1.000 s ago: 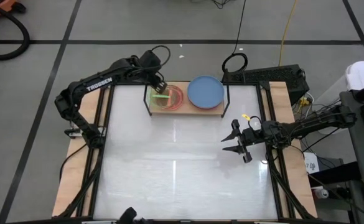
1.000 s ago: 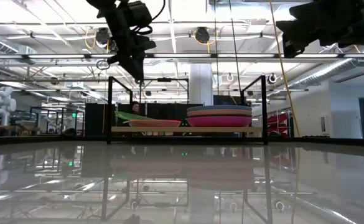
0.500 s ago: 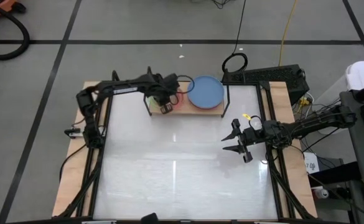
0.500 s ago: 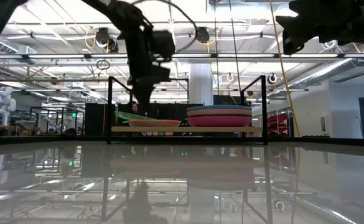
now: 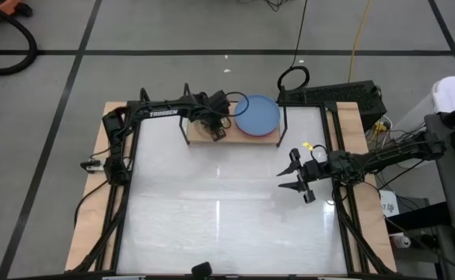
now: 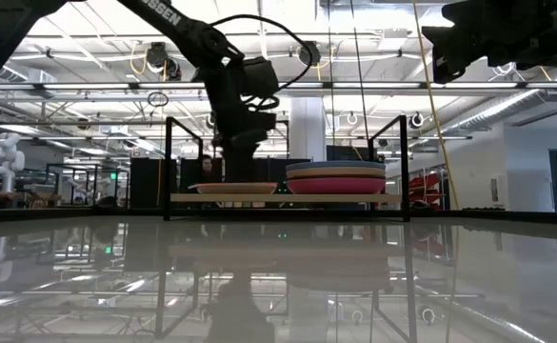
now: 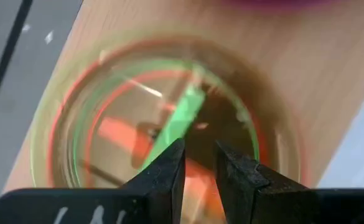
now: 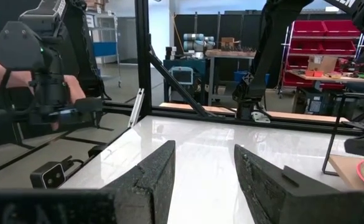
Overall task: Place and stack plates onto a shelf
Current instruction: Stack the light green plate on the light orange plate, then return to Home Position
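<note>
The shelf (image 5: 246,138) stands at the table's far edge, a light-wood board between black uprights (image 6: 167,167). Its right half bears a stack with a blue plate (image 5: 257,115) on top and a magenta one (image 6: 335,186) at the bottom. On its left half a lime green plate (image 7: 250,134) lies in a salmon plate (image 6: 235,188). My left gripper (image 5: 215,131) points down over this left stack, its fingers a narrow gap apart with nothing between them. My right gripper (image 5: 295,180) hangs open above the table's right side. My left gripper (image 7: 199,149) comes from above, pointing down at the middle of the lime green plate. In the low view its tips (image 6: 232,176) end just over the left stack. The wrist picture is smeared, and I cannot tell whether the fingers touch the plate.
The shelf's black uprights (image 6: 407,167) flank both stacks. A black cable loop (image 5: 293,78) and a dark box (image 5: 344,95) lie beyond the table's far right corner. White tabletop (image 5: 219,218) stretches from the shelf to the near edge.
My left gripper has moved a little toward the right and the near edge, and has come down over the left stack. The lime green plate, tilted with one edge raised above the salmon plate, now lies flat in it.
</note>
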